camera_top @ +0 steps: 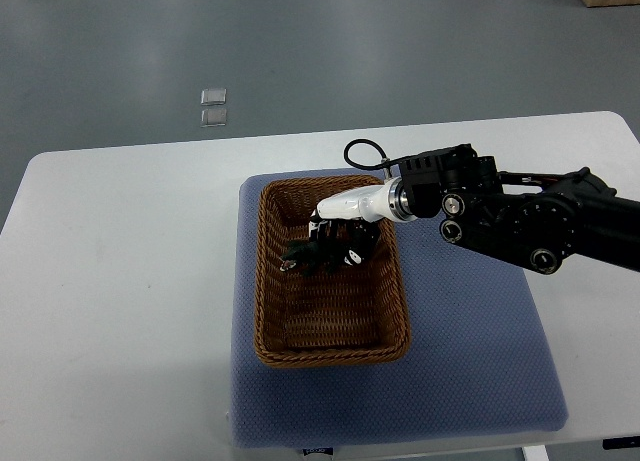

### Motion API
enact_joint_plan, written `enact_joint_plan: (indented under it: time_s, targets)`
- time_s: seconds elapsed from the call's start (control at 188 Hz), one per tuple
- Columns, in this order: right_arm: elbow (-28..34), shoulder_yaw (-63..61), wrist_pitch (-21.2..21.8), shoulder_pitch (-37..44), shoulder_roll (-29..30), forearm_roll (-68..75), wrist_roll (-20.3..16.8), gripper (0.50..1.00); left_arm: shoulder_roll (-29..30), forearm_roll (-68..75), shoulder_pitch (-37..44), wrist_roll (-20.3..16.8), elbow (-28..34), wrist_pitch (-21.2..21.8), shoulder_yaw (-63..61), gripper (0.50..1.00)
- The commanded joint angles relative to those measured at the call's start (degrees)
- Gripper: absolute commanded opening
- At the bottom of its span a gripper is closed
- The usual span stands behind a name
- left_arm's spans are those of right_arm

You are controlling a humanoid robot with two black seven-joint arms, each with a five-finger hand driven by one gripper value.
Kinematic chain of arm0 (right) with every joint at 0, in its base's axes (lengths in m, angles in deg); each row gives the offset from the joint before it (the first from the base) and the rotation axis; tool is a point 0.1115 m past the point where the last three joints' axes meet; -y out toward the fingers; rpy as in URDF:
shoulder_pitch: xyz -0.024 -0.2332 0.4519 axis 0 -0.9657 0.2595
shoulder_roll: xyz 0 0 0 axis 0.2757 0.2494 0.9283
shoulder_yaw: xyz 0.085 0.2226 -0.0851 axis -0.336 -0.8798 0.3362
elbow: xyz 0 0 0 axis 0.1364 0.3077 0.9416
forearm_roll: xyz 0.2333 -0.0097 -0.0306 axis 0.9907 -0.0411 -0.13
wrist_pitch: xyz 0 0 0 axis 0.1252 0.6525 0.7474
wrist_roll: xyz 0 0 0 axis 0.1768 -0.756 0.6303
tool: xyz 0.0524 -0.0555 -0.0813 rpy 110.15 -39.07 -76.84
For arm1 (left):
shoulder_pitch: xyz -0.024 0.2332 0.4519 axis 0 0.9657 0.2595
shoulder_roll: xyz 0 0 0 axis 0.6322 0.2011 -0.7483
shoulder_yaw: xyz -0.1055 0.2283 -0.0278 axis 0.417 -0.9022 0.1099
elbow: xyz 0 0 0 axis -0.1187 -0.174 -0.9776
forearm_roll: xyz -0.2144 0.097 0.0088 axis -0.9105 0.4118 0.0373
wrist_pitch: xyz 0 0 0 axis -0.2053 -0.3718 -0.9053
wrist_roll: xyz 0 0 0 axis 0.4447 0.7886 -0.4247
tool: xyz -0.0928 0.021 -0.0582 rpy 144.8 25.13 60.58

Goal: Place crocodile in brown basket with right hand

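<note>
While over basket [262, 281], crocodile [299, 254] in hand [343, 238]

basket [262, 281] on mat [480, 366] | mat on table [120, 281] | crocodile [299, 254] in basket, at robot hand [343, 239]

Right arm [540, 226]: black, enters from right edge, extends left toward basket [262, 281]. White wrist [356, 204]: over basket's far right rim, angled down. Right hand [338, 241]: over basket's far half, fingers curled around crocodile [298, 254].
</note>
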Motion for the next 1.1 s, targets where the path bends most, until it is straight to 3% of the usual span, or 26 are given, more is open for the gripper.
enact_joint_plan:
  time_s: [0.0, 0.25, 0.447, 0.676, 0.83, 0.984, 1.096]
  targets:
    - [0.0, -0.3, 0.0, -0.1, 0.0, 0.1, 0.0, 0.905, 0.0, 0.0, 0.0, 0.0, 0.1, 0.0, 0.0, 1.0]
    - [0.0, -2.1, 0.1, 0.0, -1.6, 1.0, 0.2, 0.924, 0.0, 0.0, 0.0, 0.0, 0.1, 0.0, -0.1, 1.0]
    - [-0.4, -17.4, -0.2, -4.1, -2.1, 4.3, 3.2, 0.924, 0.0, 0.0, 0.0, 0.0, 0.0, 0.0, -0.1, 1.0]
    - [-2.3, -40.7, -4.7, -18.1, -0.9, 28.9, 4.3, 0.924, 0.0, 0.0, 0.0, 0.0, 0.2, 0.0, 0.0, 1.0]
    - [-5.1, -52.7, -8.1, -25.1, 4.1, 47.4, 9.2, 0.924, 0.0, 0.0, 0.0, 0.1, 0.0, 0.0, 0.0, 1.0]
    - [-10.6, -60.2, -9.6, -28.1, 7.2, 62.0, 13.6, 0.924, 0.0, 0.0, 0.0, 0.1, -0.1, 0.0, 0.0, 1.0]
    - [-13.8, -61.2, -9.2, -28.7, 7.3, 71.3, 14.3, 0.924, 0.0, 0.0, 0.0, 0.1, 0.0, 0.0, 0.0, 1.0]
